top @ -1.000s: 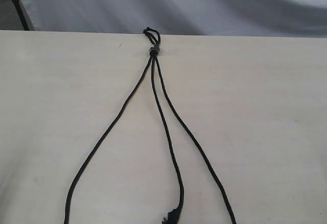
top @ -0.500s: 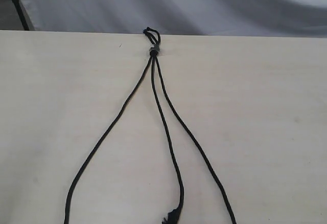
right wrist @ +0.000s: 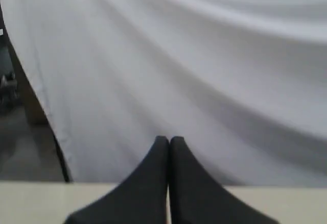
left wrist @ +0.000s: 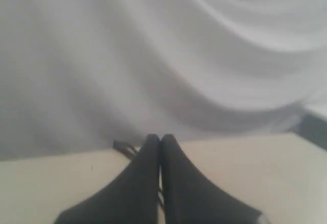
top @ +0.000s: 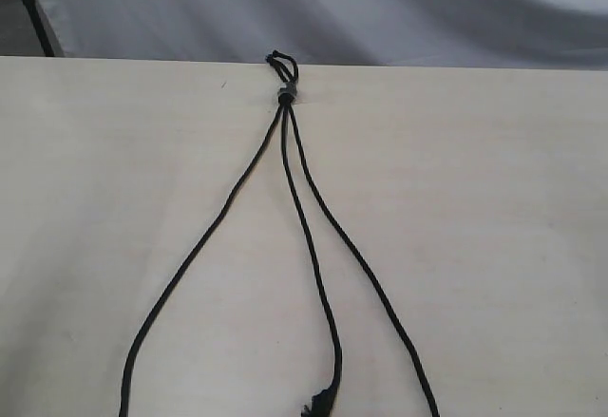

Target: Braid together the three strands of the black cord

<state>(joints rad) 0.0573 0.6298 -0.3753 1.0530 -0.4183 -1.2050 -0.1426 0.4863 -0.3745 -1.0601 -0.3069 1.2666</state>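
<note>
Strands [top: 308, 236] fan uncrossed from the knot [top: 284, 97] (easy to pick singly); left claw [left wrist: 160, 141] and right claw [right wrist: 169, 142] sit clenched, empty.

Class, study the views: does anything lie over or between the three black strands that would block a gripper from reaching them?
Nothing visible does. The three strands lie uncrossed on the table, fanning from the knot. The left gripper and right gripper are outside the exterior view, so their paths cannot be checked.
</note>
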